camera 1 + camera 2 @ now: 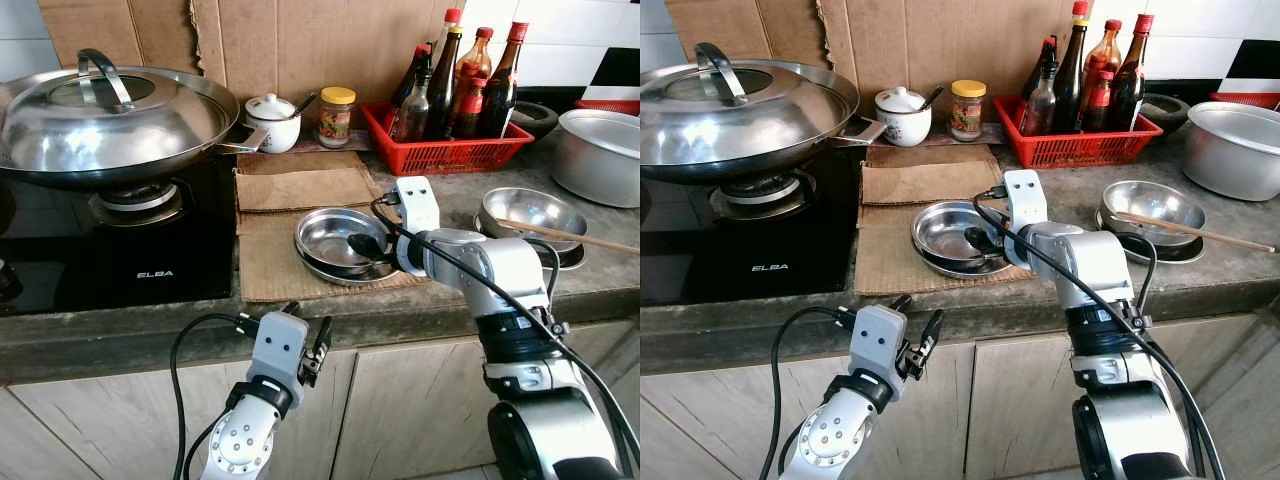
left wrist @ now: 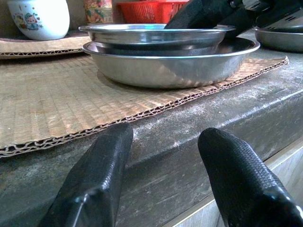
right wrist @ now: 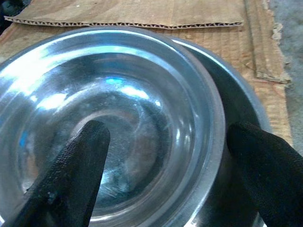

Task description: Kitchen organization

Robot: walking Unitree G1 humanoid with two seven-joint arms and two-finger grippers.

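Nearest to us, our left gripper (image 1: 307, 345) hangs just off the front edge of the tabletop (image 1: 120, 335), its two black fingers (image 2: 94, 179) spread apart and holding nothing; through its wrist camera we look level across the stone lip toward the stacked dishes.

Further in, our right gripper (image 1: 372, 246) reaches over the tabletop and dips into the small steel bowl (image 1: 335, 238). Its fingers are parted: in the right wrist view one finger (image 3: 71, 165) sits inside the bowl and the other (image 3: 270, 165) lies outside the rim, so the wall of the bowl stands between them, not yet pinched as far as we can judge. The bowl rests nested in a wider steel plate (image 1: 350, 272), which lies on a sheet of cardboard (image 1: 275, 255) beside the stove (image 1: 120, 250).

The bowl is round and sits upright, mouth up, so it has no long axis to line up with. What matters is the rim on the bowl's right side, straddled by the gripper. Our right arm is plainly the nearer one; the left is well apart and lower.

Farther right sits another steel bowl (image 1: 530, 208) with chopsticks (image 1: 580, 238) across it. At the back stand a lidded wok (image 1: 110, 120), a white sugar pot (image 1: 272, 120), a jar (image 1: 335, 115), a red basket (image 1: 440, 155) of sauce bottles (image 1: 445, 80), and a large metal pot (image 1: 600, 155).
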